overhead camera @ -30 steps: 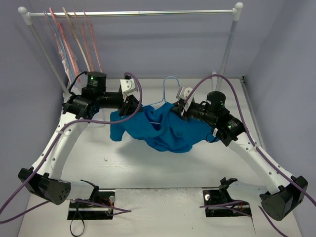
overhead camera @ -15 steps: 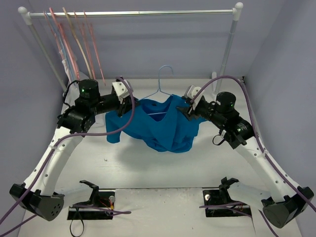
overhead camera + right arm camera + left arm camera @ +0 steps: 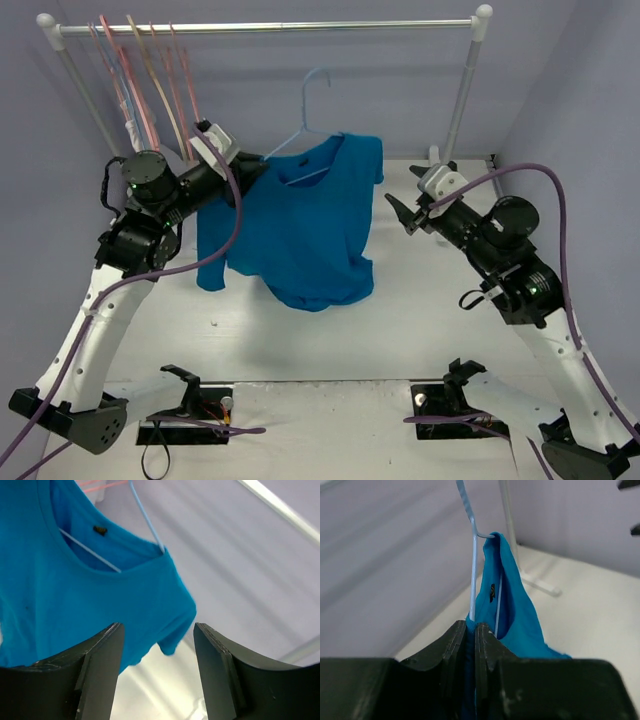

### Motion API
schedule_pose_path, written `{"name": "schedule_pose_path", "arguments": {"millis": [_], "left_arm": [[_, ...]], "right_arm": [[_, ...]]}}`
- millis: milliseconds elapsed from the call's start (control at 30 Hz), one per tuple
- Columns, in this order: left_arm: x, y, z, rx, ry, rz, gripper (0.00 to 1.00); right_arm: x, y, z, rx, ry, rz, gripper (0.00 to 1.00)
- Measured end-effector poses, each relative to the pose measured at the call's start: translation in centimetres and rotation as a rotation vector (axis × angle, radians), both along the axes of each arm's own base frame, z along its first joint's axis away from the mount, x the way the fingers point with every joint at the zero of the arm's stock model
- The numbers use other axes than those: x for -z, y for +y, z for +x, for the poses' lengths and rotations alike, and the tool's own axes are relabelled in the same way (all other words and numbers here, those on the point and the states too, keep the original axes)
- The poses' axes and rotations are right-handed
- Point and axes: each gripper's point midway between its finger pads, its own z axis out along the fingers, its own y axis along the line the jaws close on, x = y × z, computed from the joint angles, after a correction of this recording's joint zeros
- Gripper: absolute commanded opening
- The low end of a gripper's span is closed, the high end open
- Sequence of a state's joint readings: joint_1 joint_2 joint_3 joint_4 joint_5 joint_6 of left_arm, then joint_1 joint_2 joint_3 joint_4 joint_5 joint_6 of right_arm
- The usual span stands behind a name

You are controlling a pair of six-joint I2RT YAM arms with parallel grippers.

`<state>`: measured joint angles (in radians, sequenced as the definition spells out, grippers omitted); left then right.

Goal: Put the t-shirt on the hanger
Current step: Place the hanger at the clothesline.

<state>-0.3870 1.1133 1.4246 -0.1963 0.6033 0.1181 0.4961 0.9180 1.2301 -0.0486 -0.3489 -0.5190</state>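
The left hand (image 3: 243,168) is clenched on the shoulder of the t-shirt (image 3: 300,230). In the left wrist view its jaws are pressed together on blue cloth, with the thin wire of the hanger (image 3: 473,575) running down between them. The hanger (image 3: 302,115) sits inside the neck opening, one arm showing through the collar in the right wrist view, and the shirt (image 3: 75,590) hangs from it.

A second ago both hands held the garment low over the desk (image 3: 300,350), bunched and sagging between them. Half a second ago it had risen a little, with the right hand still at its far shoulder. Now the left arm has swung up and back. The shirt is carried high in the air, well clear of the desk, and it drapes flatter and longer, with one sleeve trailing down on the left side. The hook has climbed with it and stands below the clothes rail (image 3: 270,27), apart from the bar, to the right of the pink hangers (image 3: 150,80).

The right hand (image 3: 402,213) has released the shirt and drawn back to the right. Its fingers (image 3: 102,670) are spread wide and hold nothing, and there is a clear gap between it and the cloth.
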Motion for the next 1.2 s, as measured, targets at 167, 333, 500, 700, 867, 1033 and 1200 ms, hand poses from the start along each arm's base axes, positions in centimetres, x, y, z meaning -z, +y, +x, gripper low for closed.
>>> {"name": "schedule_pose_path", "arguments": {"millis": [167,333,500,700,867,1033,1200], "left_arm": [[-7.4,1.0,0.0,-0.067,-0.119,-0.104,0.0],[-15.6,2.4,-2.1,-0.094,-0.272,-0.209,0.0],[-19.9,3.5,-4.8,-0.085,-0.365,-0.272,0.0],[-17.1,3.1,-5.0,-0.065,-0.26,-0.266,0.0],[-11.9,2.5,-2.1,-0.112,-0.08,-0.224,0.0],[-7.4,2.8,1.8,-0.232,0.046,-0.206,0.0],[-5.3,4.0,5.9,-0.395,0.106,-0.217,0.0]], "right_arm": [[-2.2,-1.1,-0.8,0.038,-0.055,0.052,0.59],[-2.7,-1.3,-0.8,0.051,-0.06,0.077,0.6],[-2.7,-1.4,-0.6,0.059,-0.049,0.093,0.6],[-2.1,-1.4,-0.5,0.066,-0.039,0.122,0.6],[-1.1,-1.2,-0.2,0.067,-0.012,0.124,0.6],[-0.4,-1.1,0.0,0.067,0.0,0.126,0.6],[0.4,-0.8,0.4,0.066,0.026,0.13,0.6]]}}
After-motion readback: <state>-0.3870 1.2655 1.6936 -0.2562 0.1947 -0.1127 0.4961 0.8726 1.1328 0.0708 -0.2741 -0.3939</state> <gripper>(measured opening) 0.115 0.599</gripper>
